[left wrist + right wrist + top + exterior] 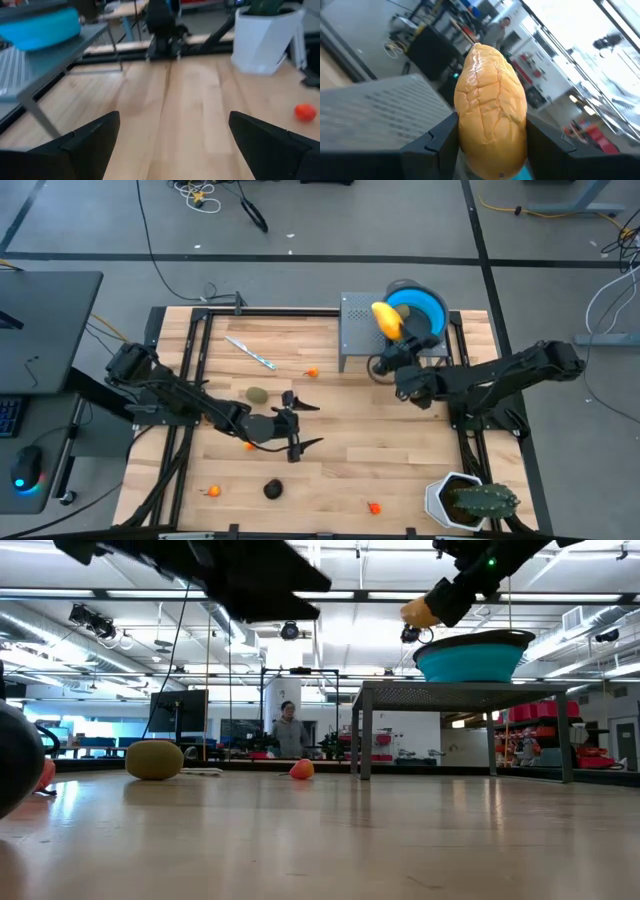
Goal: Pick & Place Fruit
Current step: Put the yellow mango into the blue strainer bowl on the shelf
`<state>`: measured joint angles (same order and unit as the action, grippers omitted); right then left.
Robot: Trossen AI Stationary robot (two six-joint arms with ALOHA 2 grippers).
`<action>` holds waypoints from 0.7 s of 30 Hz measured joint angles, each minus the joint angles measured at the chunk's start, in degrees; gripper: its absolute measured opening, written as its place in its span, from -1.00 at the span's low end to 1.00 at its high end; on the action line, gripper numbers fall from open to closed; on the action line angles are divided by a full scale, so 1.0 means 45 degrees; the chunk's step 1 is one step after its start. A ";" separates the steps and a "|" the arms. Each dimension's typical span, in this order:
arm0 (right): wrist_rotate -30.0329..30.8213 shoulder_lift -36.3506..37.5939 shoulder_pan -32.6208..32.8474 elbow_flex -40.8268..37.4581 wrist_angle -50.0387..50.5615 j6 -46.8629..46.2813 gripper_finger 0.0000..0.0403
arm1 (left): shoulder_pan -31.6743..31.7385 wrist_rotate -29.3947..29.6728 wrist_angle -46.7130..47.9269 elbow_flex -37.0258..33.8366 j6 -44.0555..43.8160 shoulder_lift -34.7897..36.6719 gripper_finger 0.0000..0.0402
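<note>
My right gripper point(393, 338) is shut on the yellow oblong fruit point(386, 319) and holds it over the blue bowl's point(420, 307) left rim. The bowl sits on a grey perforated stand point(360, 330) at the table's far side. My left gripper point(300, 426) hovers open over the table's middle. One olive-brown oval point(257, 394) lies on the table just left of it. The near-black round fruit point(273, 489) lies toward the near edge. Orange-red bits point(312, 373) point(212, 491) point(374, 507) are scattered on the wood. A second olive oval shows inside the blue bowl. My right gripper pinches the yellow oblong fruit point(492, 115) between its two fingers point(440, 140), which lie across the fruit's width at one end point(492, 160). The other end sticks out past the fingertips. The fingers slant in from the table's right. The fruit point(420, 612) is lifted clear, above the bowl's rim.
A thin silvery stick point(250, 352) lies on the far left of the table. A white pot with a cactus point(468, 500) stands at the near right corner. A black metal frame point(200, 330) edges the wooden table. A person point(288, 730) stands far off in the room.
</note>
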<state>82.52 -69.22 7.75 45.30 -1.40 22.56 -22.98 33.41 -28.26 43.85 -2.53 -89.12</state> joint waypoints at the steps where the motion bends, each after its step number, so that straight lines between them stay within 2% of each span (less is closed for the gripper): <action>1: -0.0001 0.0172 -0.0172 0.0000 0.0159 0.0007 -0.04 | 0.0040 0.0022 0.0040 -0.0057 -0.0018 -0.0001 0.93; 8: -0.0119 0.1038 -0.0963 0.0000 0.1514 -0.0095 -0.04 | 0.0067 0.0094 0.0031 -0.0067 0.0153 -0.0001 0.93; 11: -0.0126 0.1324 -0.1221 0.0000 0.2323 -0.0556 -0.02 | 0.0071 0.0699 0.0054 -0.0067 0.0443 -0.0001 0.93; 16: -0.0200 0.1783 -0.1503 0.0000 0.3802 -0.2178 0.18 | 0.0072 0.1326 0.0113 -0.0067 0.0478 -0.0001 0.93; 21: -0.1093 0.1994 -0.1554 0.0000 0.4272 -0.3044 0.42 | 0.0067 0.1323 0.0113 -0.0067 0.0417 -0.0001 0.93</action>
<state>77.60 -60.25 0.75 45.30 17.82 8.86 -22.68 39.36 -27.75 43.55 -0.66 -89.12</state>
